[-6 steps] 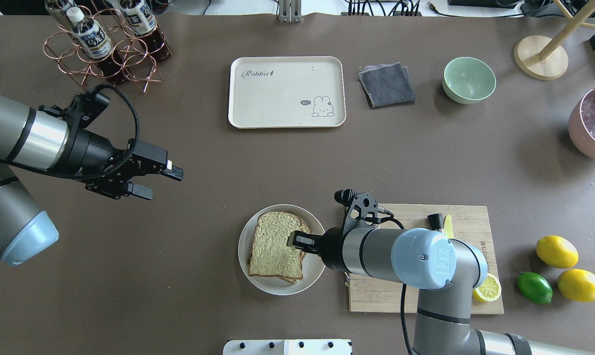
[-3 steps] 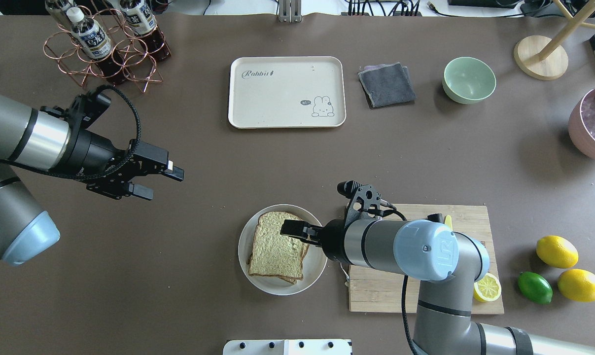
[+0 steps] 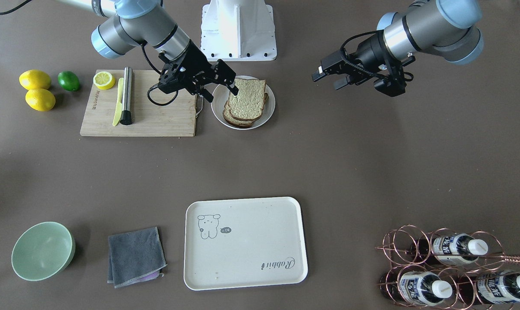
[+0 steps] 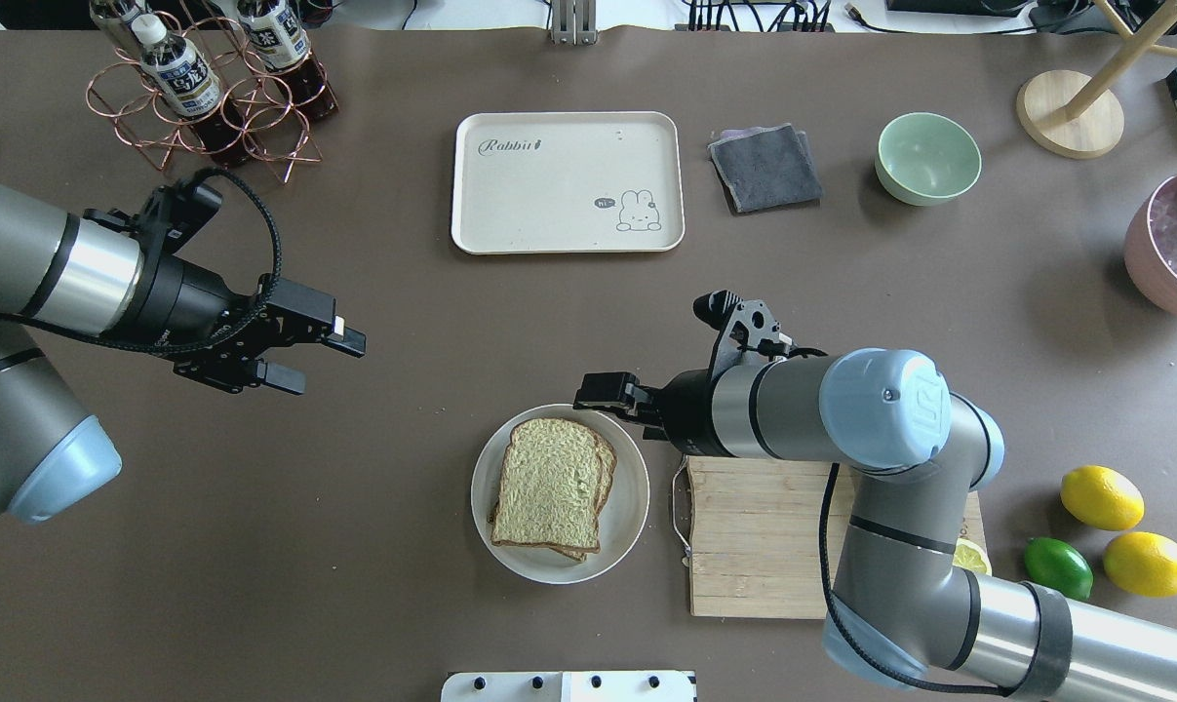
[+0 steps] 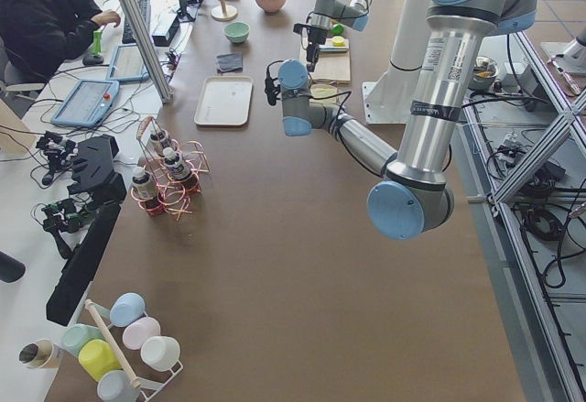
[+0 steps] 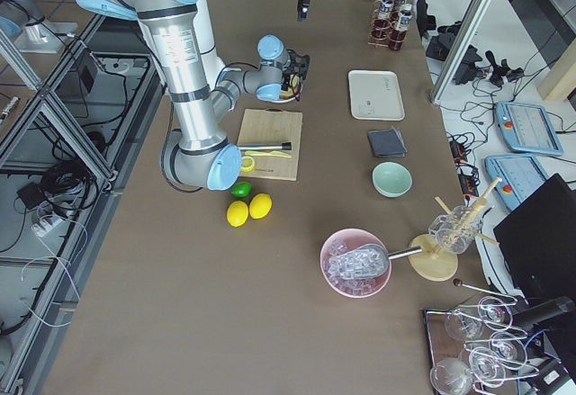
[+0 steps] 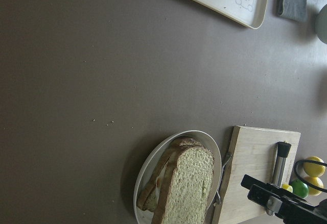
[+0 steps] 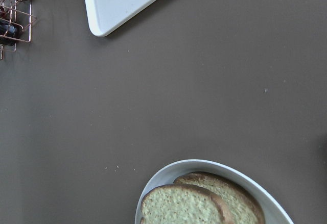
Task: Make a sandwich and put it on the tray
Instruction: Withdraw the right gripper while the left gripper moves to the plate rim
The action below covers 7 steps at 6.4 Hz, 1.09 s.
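The sandwich (image 4: 549, 483), two stacked slices of pale greenish-tan bread with dark crust, lies on a round white plate (image 4: 629, 526) near the table's front. It also shows in the front view as the sandwich (image 3: 247, 101) and in both wrist views. My right gripper (image 4: 600, 390) hovers open and empty just past the plate's far rim, clear of the bread. My left gripper (image 4: 317, 361) hangs open and empty over bare table, well to the left of the plate. The cream tray (image 4: 549, 185) with the "Rabbit" script lies empty at the back centre.
A wooden cutting board (image 4: 754, 526) lies right of the plate, with a knife (image 3: 127, 94) and half a lemon (image 3: 103, 79) on it. Lemons and a lime (image 4: 1060, 568) sit far right. A grey cloth (image 4: 764, 166), green bowl (image 4: 927, 156) and bottle rack (image 4: 208, 88) line the back.
My right gripper has come off the top slice and moved away from the robot to beyond the plate's far rim. The bread stays on the plate. The left arm has barely moved.
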Tool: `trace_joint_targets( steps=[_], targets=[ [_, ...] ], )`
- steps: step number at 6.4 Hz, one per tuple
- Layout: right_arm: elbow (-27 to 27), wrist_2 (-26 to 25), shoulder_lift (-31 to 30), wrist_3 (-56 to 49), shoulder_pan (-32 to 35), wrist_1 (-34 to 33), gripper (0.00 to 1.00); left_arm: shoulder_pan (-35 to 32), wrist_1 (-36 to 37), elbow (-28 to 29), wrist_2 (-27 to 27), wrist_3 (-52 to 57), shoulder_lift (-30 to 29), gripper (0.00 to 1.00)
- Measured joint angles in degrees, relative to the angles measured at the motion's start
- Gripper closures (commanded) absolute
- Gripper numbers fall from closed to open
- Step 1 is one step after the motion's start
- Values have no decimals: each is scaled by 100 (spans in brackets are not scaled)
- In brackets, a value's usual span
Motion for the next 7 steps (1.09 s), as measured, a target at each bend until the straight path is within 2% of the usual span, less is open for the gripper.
trace_joint_targets(
  steps=[3,5,7],
  targets=[
    [6,960,-65,12,857,-3,1,62,-25,-20,166,2,-24,2],
    [45,1261,-144,139,1273,17,1,424,-27,-52,608,-2,-26,2],
    [118,2238,-230,72,1737,26,1,726,-30,-75,711,-11,11,2]
  ],
)
